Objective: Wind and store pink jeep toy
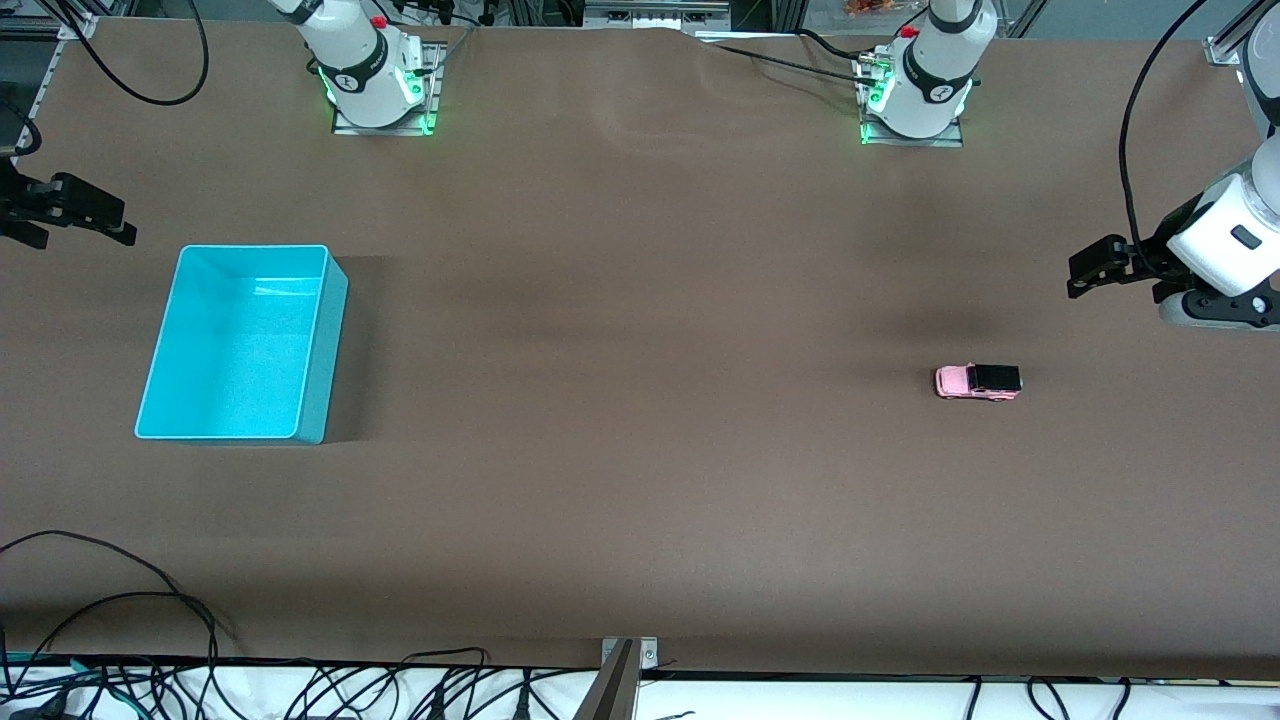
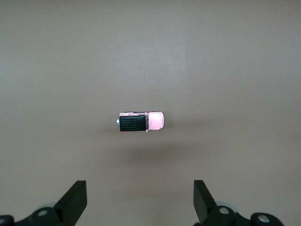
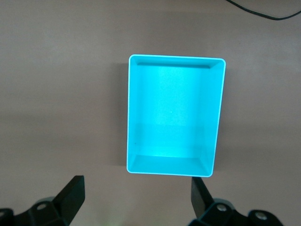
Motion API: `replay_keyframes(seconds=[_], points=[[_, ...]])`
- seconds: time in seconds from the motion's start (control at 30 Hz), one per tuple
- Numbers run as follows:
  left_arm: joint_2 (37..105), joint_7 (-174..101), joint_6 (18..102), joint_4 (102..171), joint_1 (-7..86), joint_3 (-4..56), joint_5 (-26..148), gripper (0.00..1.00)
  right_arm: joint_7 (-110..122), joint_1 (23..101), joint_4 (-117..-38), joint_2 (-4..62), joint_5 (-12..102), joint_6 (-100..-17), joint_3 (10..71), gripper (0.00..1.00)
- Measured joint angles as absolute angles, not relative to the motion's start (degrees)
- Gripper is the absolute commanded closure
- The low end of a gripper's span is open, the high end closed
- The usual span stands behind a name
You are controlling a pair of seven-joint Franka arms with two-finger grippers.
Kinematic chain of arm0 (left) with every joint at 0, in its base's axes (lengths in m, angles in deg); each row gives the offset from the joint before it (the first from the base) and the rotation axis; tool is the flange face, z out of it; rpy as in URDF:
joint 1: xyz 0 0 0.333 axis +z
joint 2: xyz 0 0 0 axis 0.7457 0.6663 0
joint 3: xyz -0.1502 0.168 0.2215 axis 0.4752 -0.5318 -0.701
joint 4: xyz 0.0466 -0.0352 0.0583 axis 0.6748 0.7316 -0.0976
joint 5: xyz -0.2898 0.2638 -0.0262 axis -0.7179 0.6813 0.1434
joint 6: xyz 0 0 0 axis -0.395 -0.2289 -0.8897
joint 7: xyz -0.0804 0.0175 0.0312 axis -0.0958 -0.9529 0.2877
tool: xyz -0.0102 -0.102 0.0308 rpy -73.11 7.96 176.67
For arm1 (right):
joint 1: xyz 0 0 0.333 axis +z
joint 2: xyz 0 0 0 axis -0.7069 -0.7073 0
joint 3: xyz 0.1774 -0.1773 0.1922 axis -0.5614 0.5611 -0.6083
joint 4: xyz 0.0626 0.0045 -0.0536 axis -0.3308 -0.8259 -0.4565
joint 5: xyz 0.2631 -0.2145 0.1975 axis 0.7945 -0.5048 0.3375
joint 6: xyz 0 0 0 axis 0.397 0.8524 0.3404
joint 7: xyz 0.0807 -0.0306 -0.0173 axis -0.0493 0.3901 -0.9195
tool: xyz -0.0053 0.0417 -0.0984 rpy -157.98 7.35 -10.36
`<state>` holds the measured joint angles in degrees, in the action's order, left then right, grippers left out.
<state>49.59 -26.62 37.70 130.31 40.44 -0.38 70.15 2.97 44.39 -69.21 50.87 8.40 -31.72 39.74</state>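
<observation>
The pink jeep toy, pale pink with a black roof, stands on the brown table toward the left arm's end. It also shows in the left wrist view. My left gripper hangs open and empty in the air beside the jeep, at the table's end; its open fingers frame bare table in its wrist view. The turquoise bin stands empty toward the right arm's end. My right gripper is open and empty, over the table beside the bin; its wrist view looks down on the bin.
The two arm bases stand along the table's edge farthest from the front camera. Loose black cables and a metal bracket lie along the table's nearest edge.
</observation>
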Motion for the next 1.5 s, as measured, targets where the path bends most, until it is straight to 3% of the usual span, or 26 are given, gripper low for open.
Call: replay_keyframes(seconds=[1.5], points=[[51.11, -37.17, 37.78, 130.35, 40.57, -0.50, 70.16, 0.00, 2.97, 44.39, -69.21, 50.87, 8.40, -31.64, 39.74, 0.00]])
